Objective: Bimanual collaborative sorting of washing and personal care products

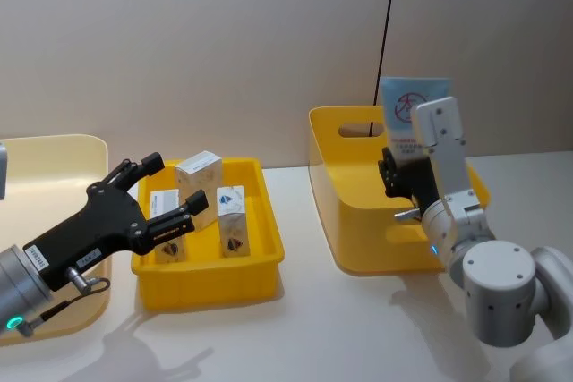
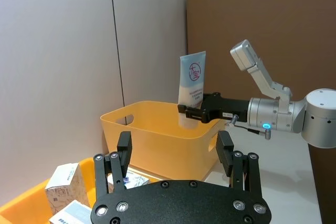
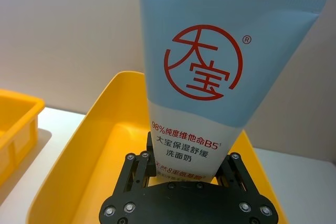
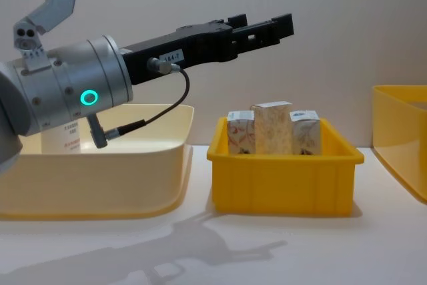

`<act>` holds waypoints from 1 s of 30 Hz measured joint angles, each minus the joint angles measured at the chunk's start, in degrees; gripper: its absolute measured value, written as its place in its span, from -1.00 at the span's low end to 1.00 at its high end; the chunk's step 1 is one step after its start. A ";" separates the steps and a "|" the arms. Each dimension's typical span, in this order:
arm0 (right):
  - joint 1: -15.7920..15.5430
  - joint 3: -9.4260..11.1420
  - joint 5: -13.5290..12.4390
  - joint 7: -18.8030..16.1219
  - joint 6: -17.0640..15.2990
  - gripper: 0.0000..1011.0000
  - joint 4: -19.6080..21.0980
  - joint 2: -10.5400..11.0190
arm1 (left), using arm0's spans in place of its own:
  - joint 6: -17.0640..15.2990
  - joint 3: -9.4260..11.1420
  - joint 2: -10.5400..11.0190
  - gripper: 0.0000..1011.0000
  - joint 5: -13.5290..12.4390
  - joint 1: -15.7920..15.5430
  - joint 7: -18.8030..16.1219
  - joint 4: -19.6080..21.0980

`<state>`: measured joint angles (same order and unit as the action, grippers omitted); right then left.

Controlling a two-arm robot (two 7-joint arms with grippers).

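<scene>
My right gripper (image 1: 398, 172) is shut on the lower part of a pale-blue squeeze tube (image 1: 414, 105) with a red round logo. It holds the tube upright over the tall yellow bin (image 1: 358, 221). The right wrist view shows the tube (image 3: 210, 77) clamped between both black fingers (image 3: 140, 165) above the bin's floor (image 3: 115, 145). Three small patterned cartons (image 1: 199, 172) stand in a low yellow tray (image 1: 210, 270). My left gripper (image 1: 175, 183) hovers open above these cartons (image 4: 271, 125) and touches none of them; in the chest view the left gripper (image 4: 263, 28) is well above the tray (image 4: 287, 178).
A wide cream bin (image 4: 100, 178) sits to the left of the tray, with a pale item with red print (image 4: 63, 141) standing in it, partly hidden by my left arm. Bare white table lies between the tray and the tall bin (image 4: 400, 131).
</scene>
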<state>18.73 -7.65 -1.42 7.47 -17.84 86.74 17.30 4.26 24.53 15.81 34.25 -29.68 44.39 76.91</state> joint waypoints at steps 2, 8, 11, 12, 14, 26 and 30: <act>-0.07 -0.04 0.01 -0.07 -0.34 0.00 -0.08 -0.17 | 0.00 0.00 0.00 0.98 0.00 0.00 0.00 0.00; -0.47 -0.12 0.05 -0.31 -1.28 0.00 -0.26 -0.82 | 0.00 0.00 0.00 0.98 0.00 0.00 0.00 0.00; -0.59 -0.13 0.08 -0.35 -1.48 0.00 -0.29 -1.06 | 0.00 0.00 0.00 0.98 0.00 0.00 0.00 0.00; -0.63 -0.13 0.09 -0.36 -1.53 0.00 -0.30 -1.10 | 0.00 0.00 0.00 0.98 0.00 0.00 0.00 0.00; -0.73 -0.16 0.10 -0.40 -1.76 0.08 -0.35 -1.24 | 0.00 0.00 0.00 0.98 0.00 0.00 0.00 0.00; -0.99 -0.20 0.18 -0.48 -2.22 0.81 -0.41 -1.66 | 0.00 0.00 0.00 0.98 0.00 0.00 0.00 0.00; -1.02 -0.19 0.18 -0.49 -2.30 0.98 -0.42 -1.72 | 0.00 0.00 0.00 0.98 0.00 0.00 0.00 0.00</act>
<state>17.71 -7.84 -1.24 6.99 -20.14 86.32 15.58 4.26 24.53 15.82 34.25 -29.68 44.39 76.91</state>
